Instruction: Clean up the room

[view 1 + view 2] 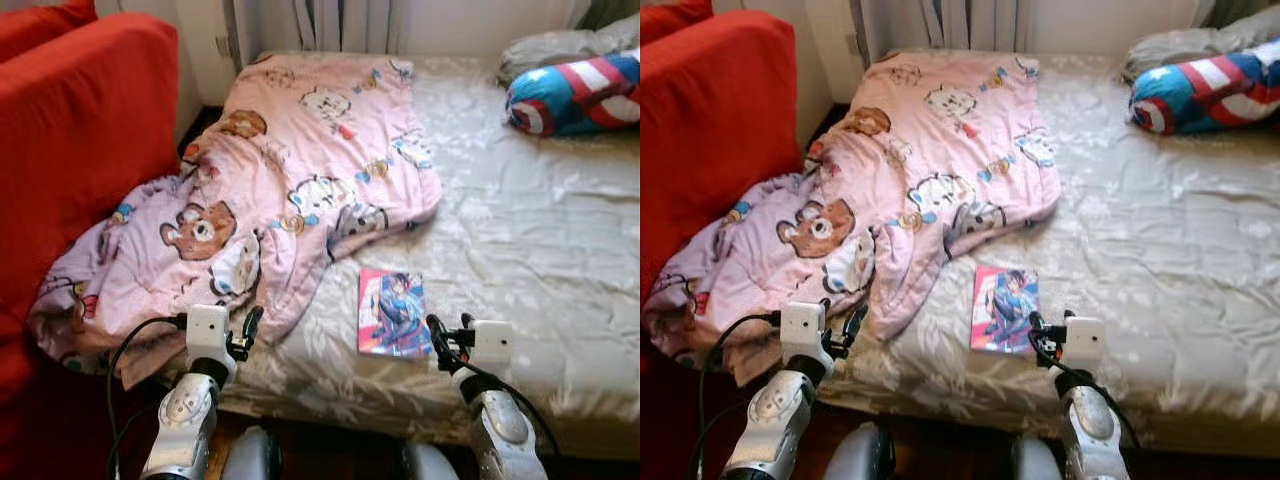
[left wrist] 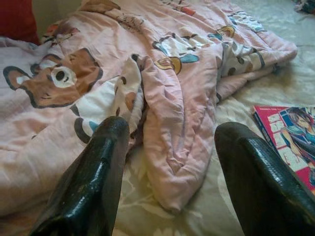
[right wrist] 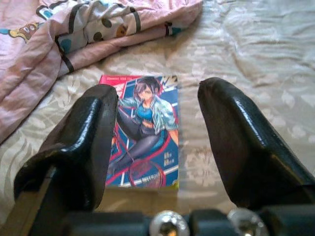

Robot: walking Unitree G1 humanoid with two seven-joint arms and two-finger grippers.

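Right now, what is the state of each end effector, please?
Left end effector: open, holding nothing, above the pink blanket's edge.
Right end effector: open, holding nothing, beside the comic book.

pillow (image 1: 578, 92): cut by edge | book (image 2: 290, 140): partly behind claw

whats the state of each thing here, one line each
pink blanket: crumpled, unfolded, hanging off the bed's edge toward the red sofa
comic book: closed, flat on the bed, cover up
star pillow: lying at the bed's far corner
left gripper: open, holding nothing
right gripper: open, beside the book
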